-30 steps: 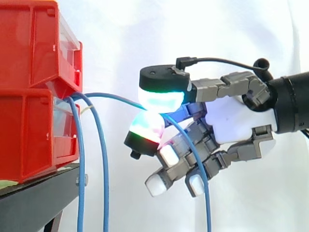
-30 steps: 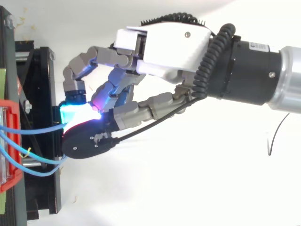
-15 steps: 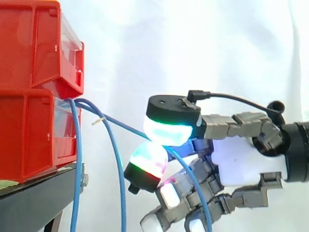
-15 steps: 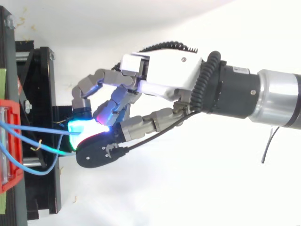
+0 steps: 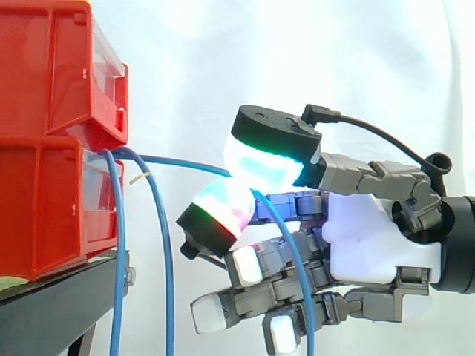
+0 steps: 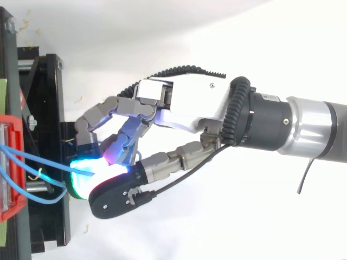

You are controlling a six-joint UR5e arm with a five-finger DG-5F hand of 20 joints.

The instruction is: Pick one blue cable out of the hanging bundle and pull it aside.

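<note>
One thin blue cable is pinched between the glowing fingers of the robot hand. It is stretched near-level from the stacked red plastic bins rightward to the pinch. The blue hanging bundle is seen by the bins, so a pull away from them is indicated.

A lab test bench: stacked red bins on a black stand before a white curtain.

White-shelled hand, grey jointed fingers, cyan-green glowing pads.
</note>
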